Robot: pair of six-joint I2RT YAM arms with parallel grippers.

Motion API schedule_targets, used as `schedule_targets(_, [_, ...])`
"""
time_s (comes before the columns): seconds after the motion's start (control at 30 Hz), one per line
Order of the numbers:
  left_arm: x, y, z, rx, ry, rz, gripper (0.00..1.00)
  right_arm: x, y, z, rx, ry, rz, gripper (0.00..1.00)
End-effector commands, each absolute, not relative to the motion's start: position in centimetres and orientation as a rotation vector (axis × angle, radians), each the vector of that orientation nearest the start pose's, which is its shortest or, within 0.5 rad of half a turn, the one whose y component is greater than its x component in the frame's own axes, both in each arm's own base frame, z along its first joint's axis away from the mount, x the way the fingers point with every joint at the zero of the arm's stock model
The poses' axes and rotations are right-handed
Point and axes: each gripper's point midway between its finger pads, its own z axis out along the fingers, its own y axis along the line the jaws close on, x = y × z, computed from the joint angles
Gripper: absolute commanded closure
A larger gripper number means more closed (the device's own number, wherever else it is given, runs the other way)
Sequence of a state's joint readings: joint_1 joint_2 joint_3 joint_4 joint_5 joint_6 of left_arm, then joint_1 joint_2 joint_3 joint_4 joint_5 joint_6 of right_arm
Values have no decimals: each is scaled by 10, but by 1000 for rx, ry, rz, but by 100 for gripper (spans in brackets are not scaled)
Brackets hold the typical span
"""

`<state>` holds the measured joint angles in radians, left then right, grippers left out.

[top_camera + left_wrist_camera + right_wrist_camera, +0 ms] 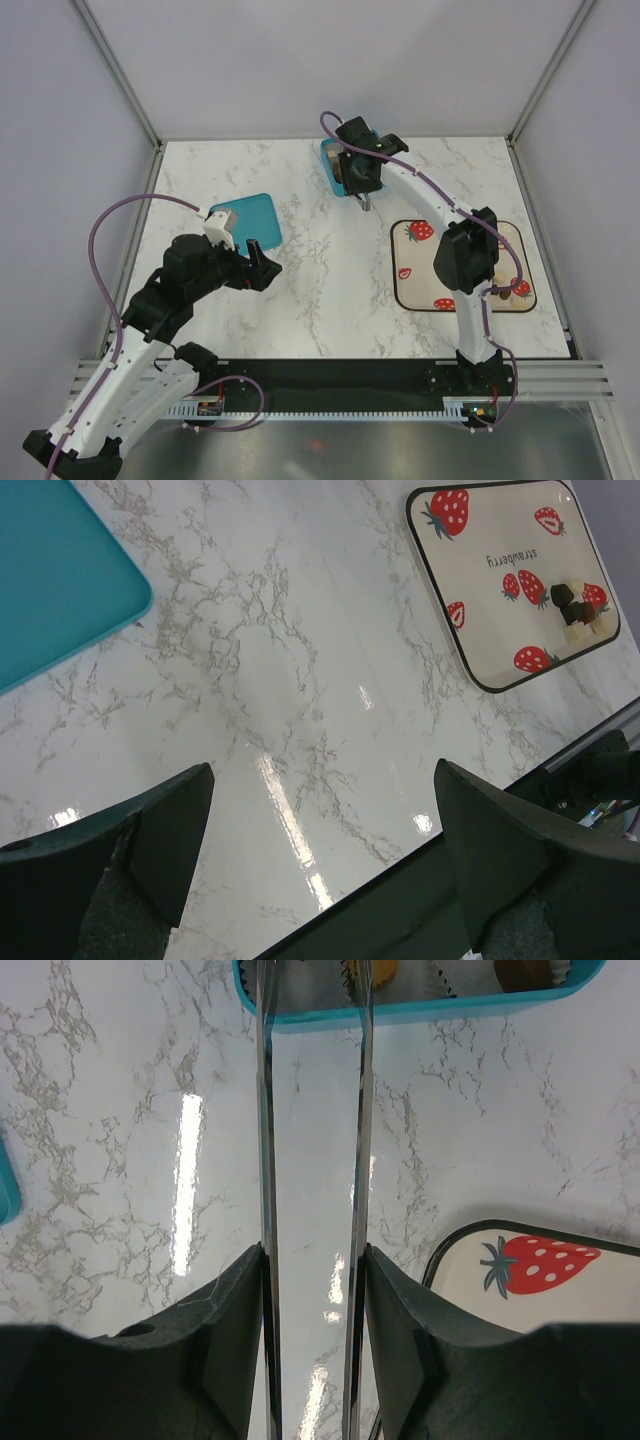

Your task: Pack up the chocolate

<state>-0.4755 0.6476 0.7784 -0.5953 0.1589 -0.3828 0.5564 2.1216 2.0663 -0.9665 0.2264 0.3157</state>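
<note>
Drop-off step, I'd say. At 8 o'clock the left tool [322,780] hangs over the white marble-pattern worktop [330,290] with its jaws wide apart, gripping nothing. The flat teal plastic lid [248,218] is just beyond it at 10 o'clock.

The teal square box with grey compartments [450,1008] is at 12 o'clock, with a tan candy [372,970] and a brown candy [522,970] already inside.

The right tool [312,975] has long thin metal blades, standing apart with bare worktop showing between them. They run past the box's near rim and are cut off at the frame edge. Nothing is seen pinched.

The remaining chocolate [578,605] is a small cluster of dark brown and whitish pieces. It sits near one corner of the cream strawberry-print tray [495,630] at 4 o'clock.

To do it well:
- Spread the blades enough that the piece falls free into one compartment.
- Lift straight up before swinging to 4 o'clock, so the blades don't catch the rim or drag the box.
- The next pick likely needs the blades around a single piece, since the cluster is tight.
- The lid probably goes on last.
</note>
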Motion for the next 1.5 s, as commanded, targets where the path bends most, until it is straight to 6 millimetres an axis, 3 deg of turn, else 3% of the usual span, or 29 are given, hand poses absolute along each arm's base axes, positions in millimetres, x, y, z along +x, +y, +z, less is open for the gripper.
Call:
schedule_targets(0.0, [205, -150, 225, 222, 2051, -664, 1, 440, 243, 202, -222, 2447, 88, 50])
schedule_targets(0.17, [205, -149, 225, 221, 2051, -663, 1, 437, 245, 211, -215, 2440, 119, 50])
schedule_targets(0.5, [206, -148, 226, 212, 2046, -655, 1, 410, 265, 262, -170, 2350, 239, 52])
schedule_targets(0.67, [206, -144, 230, 200, 2025, -643, 1, 396, 295, 258, -215, 2326, 242, 52])
schedule_targets(0.87, [207, -138, 237, 170, 1993, -619, 1, 400, 320, 236, -216, 2312, 213, 52])
schedule_targets(1.07, [209, -133, 238, 147, 1985, -595, 1, 388, 334, 191, -243, 2348, 152, 52])
schedule_targets(1.1, [209, -133, 238, 144, 1985, -591, 1, 387, 338, 195, -241, 2319, 171, 51])
schedule_targets(1.13, [210, -132, 236, 139, 1989, -586, 1, 375, 337, 175, -274, 2347, 143, 50])
schedule_targets(1.2, [210, -131, 238, 132, 1986, -583, 1, 367, 337, 169, -248, 2335, 152, 50])
schedule_targets(1.23, [210, -131, 238, 130, 1985, -580, 1, 357, 330, 147, -254, 2373, 111, 50])
schedule_targets(1.3, [210, -130, 236, 125, 1989, -578, 1, 347, 324, 135, -181, 2394, 95, 50])
schedule_targets(1.33, [210, -130, 236, 124, 1989, -577, 1, 337, 315, 117, -176, 2408, 40, 50])
schedule_targets(1.4, [211, -130, 236, 120, 1992, -574, 1, 326, 317, 108, -141, 2406, 65, 50])
schedule_targets(1.47, [212, -129, 237, 114, 1989, -570, 1, 306, 313, 87, -153, 2433, 46, 50])
